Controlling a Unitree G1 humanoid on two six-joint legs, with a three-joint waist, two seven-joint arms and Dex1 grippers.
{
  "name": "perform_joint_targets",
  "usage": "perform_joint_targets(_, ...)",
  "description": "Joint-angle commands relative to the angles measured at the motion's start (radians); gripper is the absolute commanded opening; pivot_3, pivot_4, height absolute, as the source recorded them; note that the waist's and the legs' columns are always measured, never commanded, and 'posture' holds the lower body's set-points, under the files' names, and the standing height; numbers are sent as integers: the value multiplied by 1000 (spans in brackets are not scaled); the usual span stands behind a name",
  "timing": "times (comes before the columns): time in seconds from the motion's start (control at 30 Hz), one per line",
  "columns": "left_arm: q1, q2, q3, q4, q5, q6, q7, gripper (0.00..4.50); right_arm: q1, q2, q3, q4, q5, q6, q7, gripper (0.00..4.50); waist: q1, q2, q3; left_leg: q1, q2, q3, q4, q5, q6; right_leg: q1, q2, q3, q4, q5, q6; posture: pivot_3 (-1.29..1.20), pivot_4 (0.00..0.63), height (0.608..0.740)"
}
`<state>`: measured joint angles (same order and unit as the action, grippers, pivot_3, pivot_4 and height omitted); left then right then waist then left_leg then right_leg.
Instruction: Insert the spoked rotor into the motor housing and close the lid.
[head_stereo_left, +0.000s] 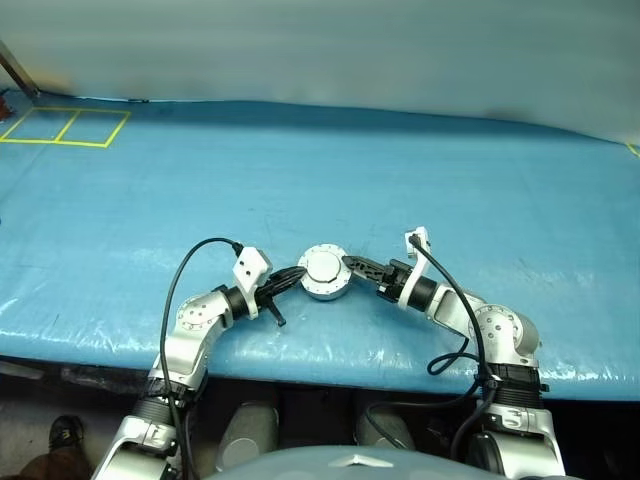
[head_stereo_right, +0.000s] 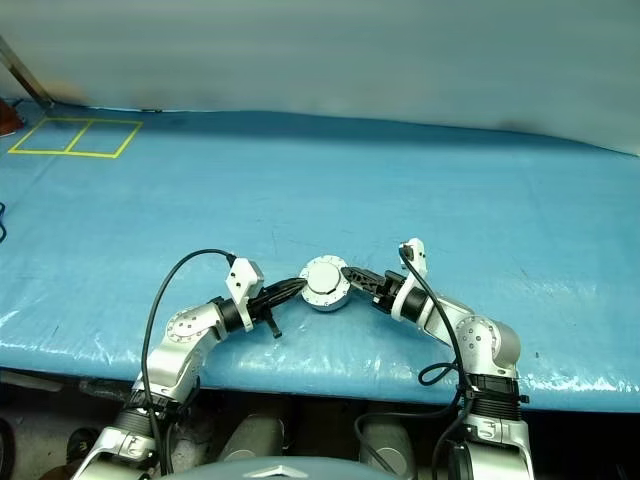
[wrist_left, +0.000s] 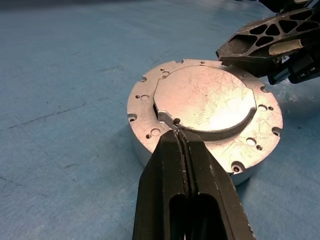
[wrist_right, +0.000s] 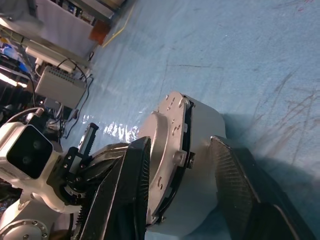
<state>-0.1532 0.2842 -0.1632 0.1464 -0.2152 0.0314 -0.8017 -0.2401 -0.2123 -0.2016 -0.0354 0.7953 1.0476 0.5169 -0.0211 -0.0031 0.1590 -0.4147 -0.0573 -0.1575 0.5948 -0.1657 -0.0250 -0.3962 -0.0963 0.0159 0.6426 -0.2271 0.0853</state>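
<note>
Here we see the housing (head_stereo_left: 325, 272) with its lid (wrist_left: 205, 102) on, lying on the blue table (head_stereo_left: 400, 180) near its front edge. Our left gripper (wrist_left: 181, 137) is pressed shut against its rim; our right gripper (wrist_right: 182, 165) straddles it, fingers part-open.

Left gripper (wrist_left: 182, 137) fingers pressed together; right gripper (wrist_right: 192, 165) fingers spread apart.
</note>
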Motion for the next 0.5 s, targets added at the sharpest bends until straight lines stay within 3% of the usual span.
perform_joint_targets(0.03, 7, -1, -9, 10, 10, 2, 0, 0, 9, 9, 31, -24, 13, 12, 4, 1915, -2, 0, 0, 0, 0, 0, 0, 0, 0, 0, 0, 0, 0, 0, 0, 0, 150, 740)
perform_joint_targets(0.5, 12, -5, -6, 12, 10, -3, 6, 0, 28, 22, 46, 2, 40, 80, 28, 1915, -10, 0, 0, 0, 0, 0, -1, 0, 0, 0, 0, 0, 0, 0, 0, 0, 150, 740)
